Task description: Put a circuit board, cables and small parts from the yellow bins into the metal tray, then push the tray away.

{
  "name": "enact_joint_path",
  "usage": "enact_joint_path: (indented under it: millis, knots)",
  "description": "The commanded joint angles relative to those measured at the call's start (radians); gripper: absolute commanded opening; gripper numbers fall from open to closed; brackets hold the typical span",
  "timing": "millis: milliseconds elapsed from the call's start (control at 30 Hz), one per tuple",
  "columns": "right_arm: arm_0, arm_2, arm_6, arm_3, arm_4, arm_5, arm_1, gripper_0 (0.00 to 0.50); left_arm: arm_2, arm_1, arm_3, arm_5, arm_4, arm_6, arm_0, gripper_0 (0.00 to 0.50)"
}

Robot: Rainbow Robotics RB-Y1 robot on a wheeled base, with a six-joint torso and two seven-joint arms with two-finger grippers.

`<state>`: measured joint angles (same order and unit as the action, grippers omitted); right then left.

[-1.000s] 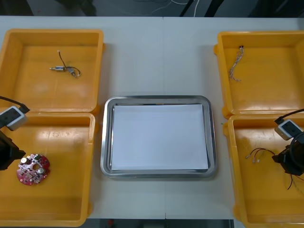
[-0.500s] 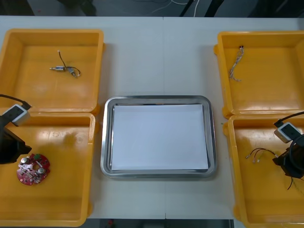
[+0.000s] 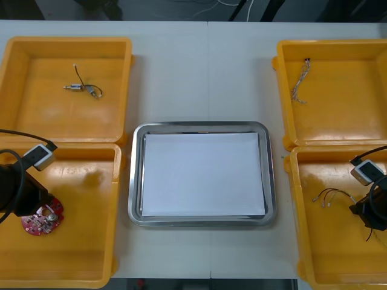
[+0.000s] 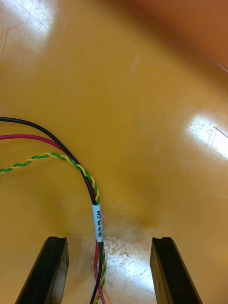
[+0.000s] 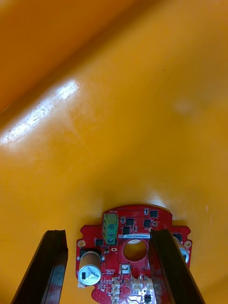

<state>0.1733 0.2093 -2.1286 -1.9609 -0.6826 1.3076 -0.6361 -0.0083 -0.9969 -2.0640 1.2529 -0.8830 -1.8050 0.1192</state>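
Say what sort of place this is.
Probably an electronics assembly bench: yellow bins hold a red circuit board below the left gripper and cables below the right gripper; a metal tray sits between.

Rectangular metal tray (image 3: 199,125) lies mid-worktop (image 3: 199,66), with two yellow plastic bins (image 3: 124,90) on each side. Near left bin (image 3: 78,254) holds a round red circuit board (image 3: 43,221); far left, a small metal part (image 3: 74,87); far right, a twisted cable (image 3: 298,81); near right, red and yellow cables (image 3: 329,194).
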Motion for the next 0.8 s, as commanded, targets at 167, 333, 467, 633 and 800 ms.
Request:
enact_joint_path:
  millis: [167, 333, 467, 633, 800]
  knots:
    - [-0.003, -0.048, -0.001, -0.004, 0.005, -0.037, 0.010, 0.500, -0.042, 0.009, 0.005, -0.024, 0.038, -0.013, -0.032, 0.500]
    - [-0.008, -0.053, 0.009, -0.006, 0.009, -0.037, 0.012, 0.500, -0.078, 0.009, 0.036, -0.058, 0.052, -0.020, -0.050, 0.500]
    - [-0.008, -0.056, 0.010, -0.003, 0.009, -0.039, 0.010, 0.500, -0.093, 0.009, 0.054, -0.072, 0.053, -0.031, -0.059, 0.500]
    - [-0.008, -0.068, 0.007, 0.022, 0.011, -0.067, 0.010, 0.500, -0.107, 0.009, 0.062, -0.078, 0.061, -0.042, -0.061, 0.500]
    - [-0.008, -0.068, 0.010, 0.022, 0.011, -0.068, 0.012, 0.500, -0.116, 0.008, 0.077, -0.090, 0.061, -0.056, -0.061, 0.500]
